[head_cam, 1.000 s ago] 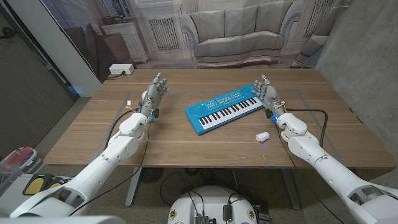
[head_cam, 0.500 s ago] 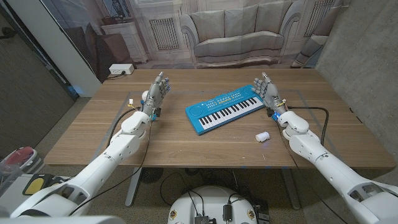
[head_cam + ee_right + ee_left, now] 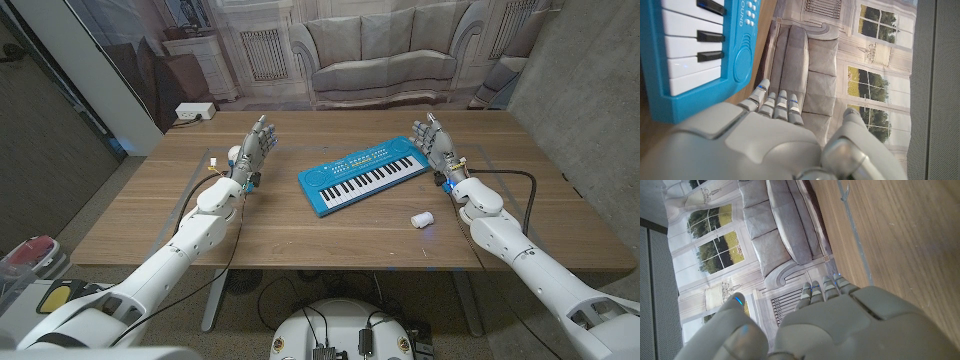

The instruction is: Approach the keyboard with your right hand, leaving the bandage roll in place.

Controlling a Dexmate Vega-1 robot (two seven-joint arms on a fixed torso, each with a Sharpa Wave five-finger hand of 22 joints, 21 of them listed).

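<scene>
In the right wrist view the keyboard (image 3: 687,47) is cut by the picture's edge and the right hand (image 3: 755,145) leaves its near corner in view. The roll (image 3: 422,218) is too small to see its winding.

Rectangular brown wooden table (image 3: 300,225), bearing a blue toy keyboard with white and black keys (image 3: 362,176) set askew near its middle and a small white bandage roll (image 3: 422,218) nearer the front edge.
</scene>
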